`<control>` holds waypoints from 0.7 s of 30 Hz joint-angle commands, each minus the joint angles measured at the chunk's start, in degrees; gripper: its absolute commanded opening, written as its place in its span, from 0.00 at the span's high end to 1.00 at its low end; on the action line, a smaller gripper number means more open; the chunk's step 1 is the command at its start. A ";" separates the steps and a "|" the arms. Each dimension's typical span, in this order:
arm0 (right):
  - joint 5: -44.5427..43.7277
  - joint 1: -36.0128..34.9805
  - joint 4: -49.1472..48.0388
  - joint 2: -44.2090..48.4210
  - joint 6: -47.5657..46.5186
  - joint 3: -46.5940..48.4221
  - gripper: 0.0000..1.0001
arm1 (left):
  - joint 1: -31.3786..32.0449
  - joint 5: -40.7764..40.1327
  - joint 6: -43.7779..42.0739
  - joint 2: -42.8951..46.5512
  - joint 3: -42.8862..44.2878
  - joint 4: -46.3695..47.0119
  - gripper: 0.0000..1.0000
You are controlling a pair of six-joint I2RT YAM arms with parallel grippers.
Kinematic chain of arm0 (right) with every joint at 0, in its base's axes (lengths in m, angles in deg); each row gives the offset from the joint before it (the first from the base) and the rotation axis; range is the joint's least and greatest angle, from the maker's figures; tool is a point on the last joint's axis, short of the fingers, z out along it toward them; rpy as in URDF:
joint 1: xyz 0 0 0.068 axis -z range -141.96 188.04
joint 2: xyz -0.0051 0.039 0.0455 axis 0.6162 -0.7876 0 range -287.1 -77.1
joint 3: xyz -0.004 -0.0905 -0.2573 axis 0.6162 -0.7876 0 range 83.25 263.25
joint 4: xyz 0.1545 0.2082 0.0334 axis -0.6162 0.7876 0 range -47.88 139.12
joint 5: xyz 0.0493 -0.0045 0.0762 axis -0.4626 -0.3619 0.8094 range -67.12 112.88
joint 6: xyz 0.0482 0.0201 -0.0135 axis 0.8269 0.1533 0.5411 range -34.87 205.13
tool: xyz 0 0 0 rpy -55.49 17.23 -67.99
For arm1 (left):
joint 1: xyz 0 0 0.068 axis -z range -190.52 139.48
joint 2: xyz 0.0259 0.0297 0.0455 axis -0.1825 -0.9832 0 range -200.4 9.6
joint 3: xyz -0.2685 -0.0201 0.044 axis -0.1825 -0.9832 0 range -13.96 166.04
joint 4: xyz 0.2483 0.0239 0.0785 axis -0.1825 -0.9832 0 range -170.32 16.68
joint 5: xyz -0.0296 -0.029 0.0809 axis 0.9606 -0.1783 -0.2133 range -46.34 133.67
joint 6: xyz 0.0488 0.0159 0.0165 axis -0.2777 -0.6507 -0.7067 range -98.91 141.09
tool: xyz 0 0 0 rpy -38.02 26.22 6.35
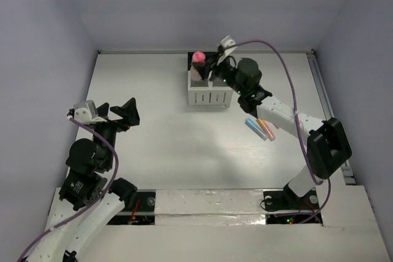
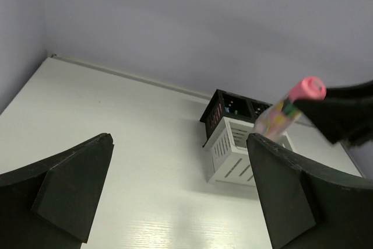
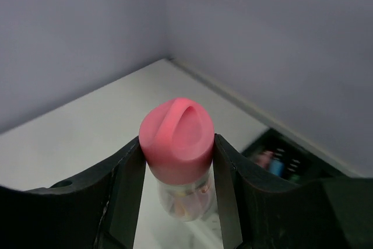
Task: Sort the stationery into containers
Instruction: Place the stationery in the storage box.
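A pink-capped marker [image 3: 176, 141] is clamped between the fingers of the right end effector [image 1: 209, 65] and held tilted over the desk organizer [image 1: 209, 97], whose black compartments are seen behind its white slatted ones; the marker is over the left side of the organizer. The left end effector [image 2: 179, 144] is spread wide with nothing in it, above the tabletop [image 1: 159, 139] well to the left of the organizer. Loose markers [image 1: 261, 129], blue and orange among them, are seen lying on the tabletop beside the right arm.
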 commanded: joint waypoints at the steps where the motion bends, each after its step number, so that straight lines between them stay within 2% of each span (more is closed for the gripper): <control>1: -11.04 6.49 -12.88 0.51 11.20 -0.41 1.00 | -0.15 4.40 0.69 -3.18 -0.20 3.27 0.01; 3: -15.02 10.52 -13.94 -1.06 13.65 0.21 1.00 | -0.15 4.76 0.69 -3.62 -0.11 3.18 0.01; 8: -14.51 18.53 -15.61 -6.33 20.43 4.95 1.00 | -0.15 5.72 0.16 -3.01 -0.55 3.80 0.01; 13: -14.87 21.00 -12.19 -13.53 18.94 11.54 1.00 | -0.15 5.90 -0.10 -3.01 -0.55 3.80 0.01; 21: -13.37 21.00 -13.86 -20.40 18.76 15.84 1.00 | -0.15 7.22 -0.37 -2.75 -0.81 4.06 0.01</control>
